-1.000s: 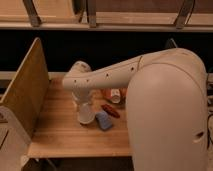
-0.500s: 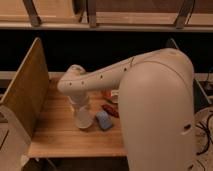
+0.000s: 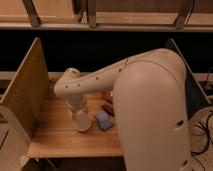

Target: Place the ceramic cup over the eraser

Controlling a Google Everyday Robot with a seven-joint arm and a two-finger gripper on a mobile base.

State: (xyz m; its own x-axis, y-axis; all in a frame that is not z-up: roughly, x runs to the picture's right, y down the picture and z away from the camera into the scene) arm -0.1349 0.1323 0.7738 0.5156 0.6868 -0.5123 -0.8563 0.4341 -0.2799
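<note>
The ceramic cup point(image 3: 82, 123) is a small white-cream cup on the wooden table point(image 3: 55, 137), left of centre. My gripper point(image 3: 76, 106) hangs straight above it at the end of the white arm, its lower end at the cup's top. I cannot tell whether it touches or holds the cup. The eraser is in view.
The light-blue flat eraser point(image 3: 103, 120) lies just right of the cup, with a dark reddish piece point(image 3: 107, 108) behind it. A tall wooden side board point(image 3: 25, 90) walls the table's left side. The arm's bulky white body point(image 3: 150, 115) covers the right half.
The wrist has swung left and dropped, and the cup under it now sits lower and nearer the table's front than a second ago.
</note>
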